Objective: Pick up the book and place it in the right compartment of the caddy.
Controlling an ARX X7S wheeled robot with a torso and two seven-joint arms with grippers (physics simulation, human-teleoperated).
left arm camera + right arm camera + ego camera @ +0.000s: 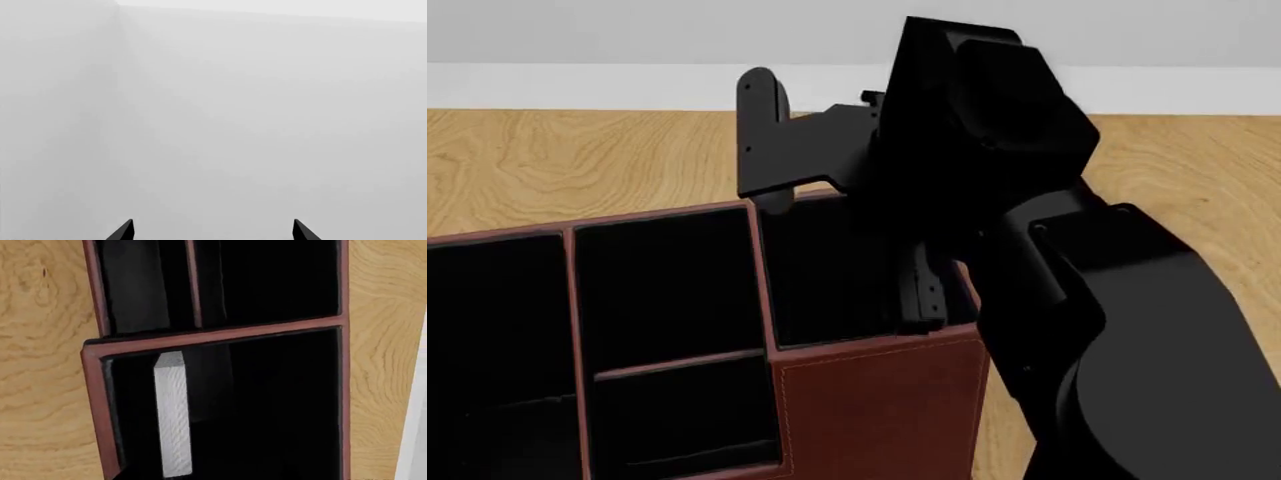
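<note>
The book [172, 415] stands inside the right compartment [280, 405] of the caddy [874, 400], white page edge up, close along one wall; open room lies beside it. Right claw [918, 290] hangs over it, state indeterminable. Left claw [213, 231] apart, empty.

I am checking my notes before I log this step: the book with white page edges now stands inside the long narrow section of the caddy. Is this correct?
Not quite. The right wrist view shows the book with its white page edges inside the right compartment, the large square one, of the caddy, not the long narrow section.
</note>
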